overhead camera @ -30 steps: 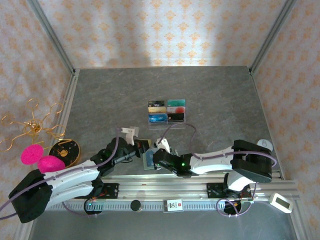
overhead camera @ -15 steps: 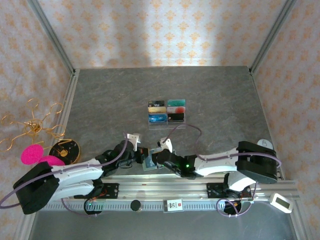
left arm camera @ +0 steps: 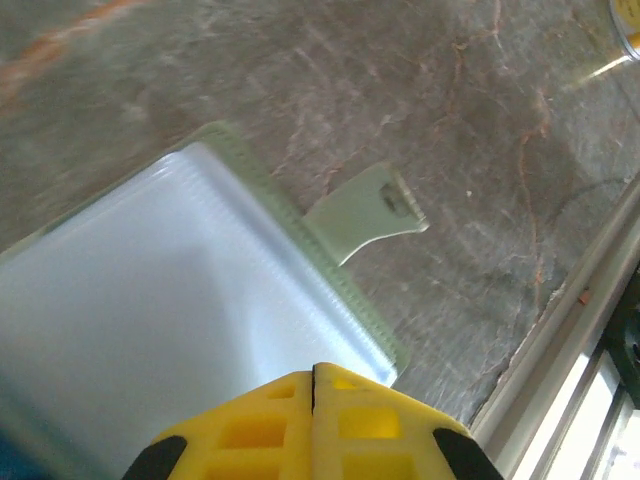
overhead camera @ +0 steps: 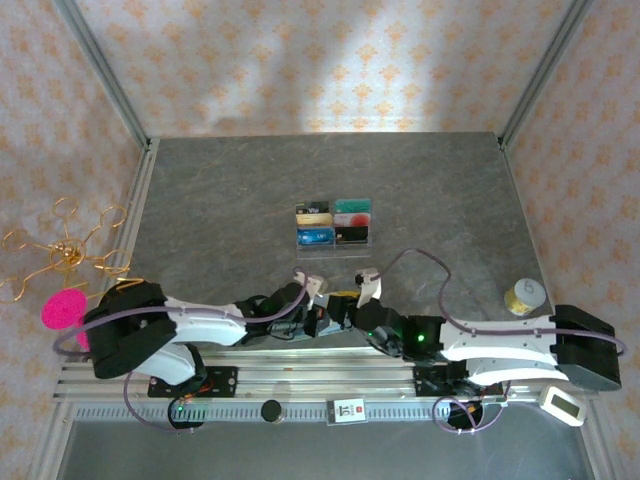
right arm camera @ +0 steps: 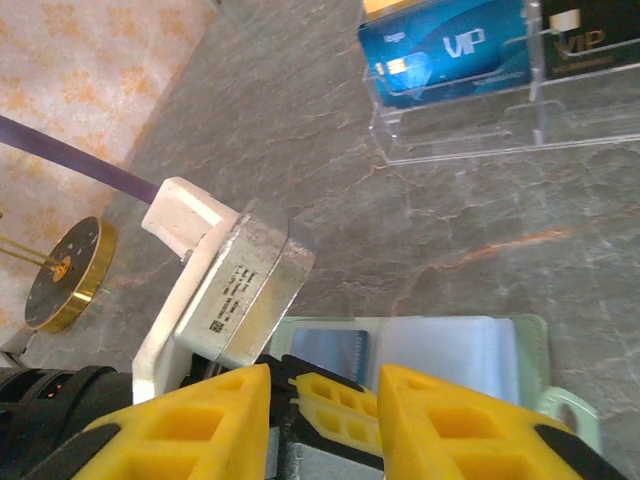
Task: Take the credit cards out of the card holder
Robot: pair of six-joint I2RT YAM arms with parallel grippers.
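Entry: the card holder (left arm camera: 180,290) lay unfolded and flat on the tabletop (overhead camera: 430,190).

Edges and room:
- The aluminium rail (overhead camera: 330,368) ran just past the holder's near corner, leaving only a thin strip of tabletop between them.
- Beyond the holder's far side lay wide, bare tabletop up to the clear plastic tray (overhead camera: 333,223) of coloured cards, well apart from the holder.
- Both my arms met nose to nose above the holder, which crowded the space over it.

Materials and shapes:
- The holder was pale sage green, with a stitched border and rounded corners.
- Its pockets were glossy and bluish-clear.
- The snap tab (left arm camera: 365,212) stuck out from one short end of the holder and rested on the tabletop.
- A bluish rectangle (right arm camera: 330,350) showed under one pocket; I could not tell whether it was a card.
- The tabletop was grey with a veined stone pattern.

Grippers:
- My left gripper (left arm camera: 313,372) was pressed together, with no gap between its yellow fingers. Its tips sat over the clear pocket by the holder's corner. I could not tell whether they nipped the film.
- My right gripper (right arm camera: 325,378) stood partly spread above the holder's other end. I saw it pinching nothing of the holder.
- The left wrist's silver camera block (right arm camera: 245,285) sat just beyond the holder in my right wrist view.
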